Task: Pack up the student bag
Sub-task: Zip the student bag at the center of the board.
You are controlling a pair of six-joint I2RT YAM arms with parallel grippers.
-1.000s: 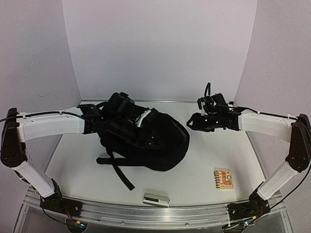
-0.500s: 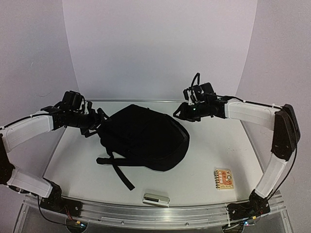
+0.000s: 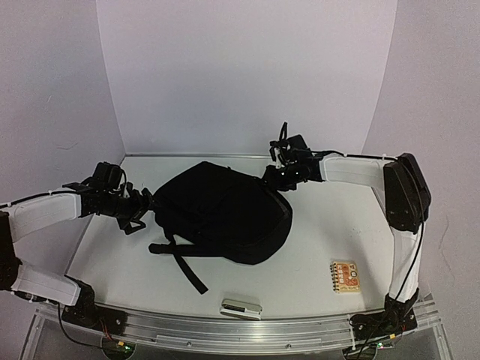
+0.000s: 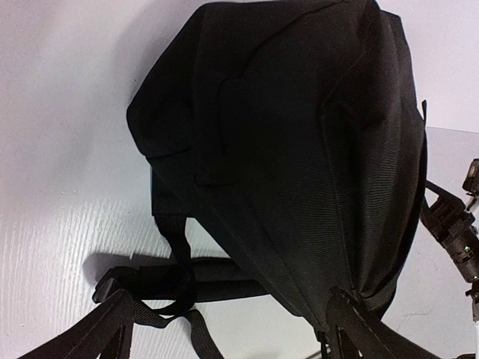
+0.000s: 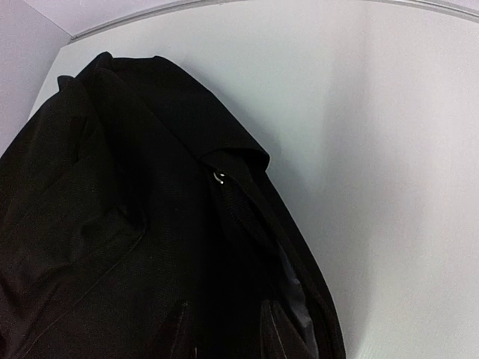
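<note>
1 student bag (image 3: 225, 214) flat on tbl (image 3: 330, 225).

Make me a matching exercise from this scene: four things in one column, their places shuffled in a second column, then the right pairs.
Things
1. student bag
2. orange notepad
3. small silver case
4. left gripper

Places
A. at the near edge, in front of the bag
B. middle of the table
C. at the bag's left side
D. near right corner area

Pairs: 1-B, 2-D, 3-A, 4-C
</note>
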